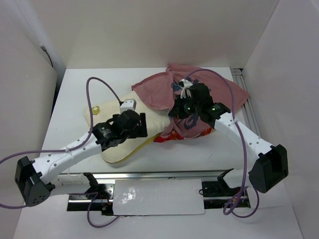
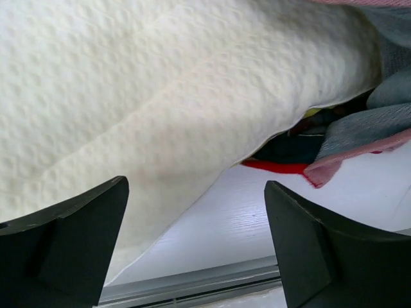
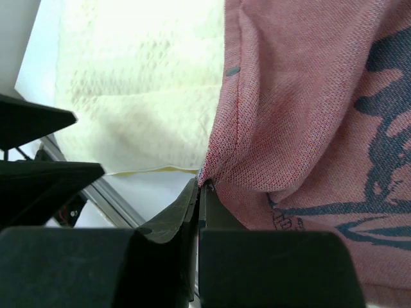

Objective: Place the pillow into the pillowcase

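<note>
L gripper (image 2: 196, 185) is hanging wide open at cream pillow (image 2: 160, 96) edge, table (image 2: 257, 215) strip showing beside; R gripper (image 3: 198, 189) is pinching pink pillowcase (image 3: 302, 115) hem.

A robotics lab cell, by every sign — I work at a white table (image 1: 84, 94) boxed in by plain white panels (image 1: 27, 104) on its left, far and right sides. Along the table's near edge runs an aluminium rail (image 1: 149, 174) where my two arms (image 1: 60, 155) are bolted (purple cables (image 1: 247, 162) looping off them), and a slotted rail (image 1: 249, 102) lines its right edge.
</note>
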`<state>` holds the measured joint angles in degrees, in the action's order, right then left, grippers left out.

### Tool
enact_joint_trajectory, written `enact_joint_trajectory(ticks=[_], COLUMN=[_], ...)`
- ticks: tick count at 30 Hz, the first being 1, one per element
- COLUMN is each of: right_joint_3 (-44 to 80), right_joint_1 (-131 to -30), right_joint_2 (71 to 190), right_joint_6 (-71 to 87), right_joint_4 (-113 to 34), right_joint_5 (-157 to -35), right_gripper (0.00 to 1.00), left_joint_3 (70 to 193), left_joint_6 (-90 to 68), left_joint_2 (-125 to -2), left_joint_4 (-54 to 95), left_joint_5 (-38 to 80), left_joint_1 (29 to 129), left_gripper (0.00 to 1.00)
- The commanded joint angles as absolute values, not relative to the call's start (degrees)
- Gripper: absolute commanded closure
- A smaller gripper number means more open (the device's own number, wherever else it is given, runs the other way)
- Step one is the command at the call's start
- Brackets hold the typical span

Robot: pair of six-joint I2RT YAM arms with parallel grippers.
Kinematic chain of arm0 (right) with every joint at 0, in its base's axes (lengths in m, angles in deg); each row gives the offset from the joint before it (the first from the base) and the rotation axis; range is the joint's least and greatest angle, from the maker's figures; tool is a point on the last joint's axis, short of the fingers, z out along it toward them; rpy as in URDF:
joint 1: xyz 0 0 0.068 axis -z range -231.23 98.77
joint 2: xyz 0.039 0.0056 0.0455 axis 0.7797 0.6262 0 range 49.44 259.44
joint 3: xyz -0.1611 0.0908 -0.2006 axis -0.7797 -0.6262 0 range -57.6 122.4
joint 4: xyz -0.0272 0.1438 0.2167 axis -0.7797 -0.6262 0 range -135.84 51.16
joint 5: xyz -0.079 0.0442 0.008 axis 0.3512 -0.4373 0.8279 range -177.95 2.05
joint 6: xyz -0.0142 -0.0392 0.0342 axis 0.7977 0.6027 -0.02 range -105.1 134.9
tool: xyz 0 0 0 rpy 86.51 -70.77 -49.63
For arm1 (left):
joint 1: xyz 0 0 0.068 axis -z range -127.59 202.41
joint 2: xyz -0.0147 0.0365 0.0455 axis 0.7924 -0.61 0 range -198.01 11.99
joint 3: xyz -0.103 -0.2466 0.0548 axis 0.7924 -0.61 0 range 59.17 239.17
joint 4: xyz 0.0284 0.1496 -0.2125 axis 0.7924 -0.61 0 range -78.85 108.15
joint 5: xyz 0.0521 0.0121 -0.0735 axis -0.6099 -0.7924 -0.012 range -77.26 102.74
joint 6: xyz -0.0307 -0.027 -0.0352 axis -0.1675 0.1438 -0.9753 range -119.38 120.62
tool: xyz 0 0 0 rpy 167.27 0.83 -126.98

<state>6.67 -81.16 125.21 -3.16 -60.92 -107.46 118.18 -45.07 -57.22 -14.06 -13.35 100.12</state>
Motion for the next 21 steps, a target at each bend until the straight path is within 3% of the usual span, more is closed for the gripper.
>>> enact_joint_trajectory(ticks=[1,6,11,12,14,18,21], right_joint_3=[6.12,7.17,7.17,7.17,7.17,7.70,9.02], right_joint_1=[-80.59,-80.59,-80.59,-80.59,-81.11,-83.04,-84.53], right_joint_2=[122.56,123.18,123.70,123.71,123.71,123.71,124.32], right_joint_6=[-2.94,-1.89,-1.89,-1.89,-1.89,-1.89,-1.89], right_joint_4=[-58.70,-59.23,-59.84,-59.84,-59.84,-59.84,-59.84], right_joint_5=[-106.67,-107.20,-108.34,-109.04,-109.75,-110.62,-113.17], right_gripper=[1.00,1.00,1.00,1.00,1.00,1.00,1.00], left_joint_3=[113.33,104.09,105.74,107.06,111.80,117.53,115.88], left_joint_6=[-45.37,-29.46,-29.79,-30.31,-32.77,-38.66,-34.21], left_joint_2=[-53.94,-54.27,-65.07,-67.18,-72.46,-71.52,-62.24], left_joint_4=[-16.94,-3.49,-0.83,-1.80,-4.78,-11.56,-3.51], left_joint_5=[-16.10,-7.66,-11.60,-13.44,-15.64,-24.34,-22.35], left_joint_1=[100.23,100.23,100.23,100.23,100.23,102.23,102.25], left_gripper=[0.00,0.00,0.04,0.17,1.00,1.00,1.00])
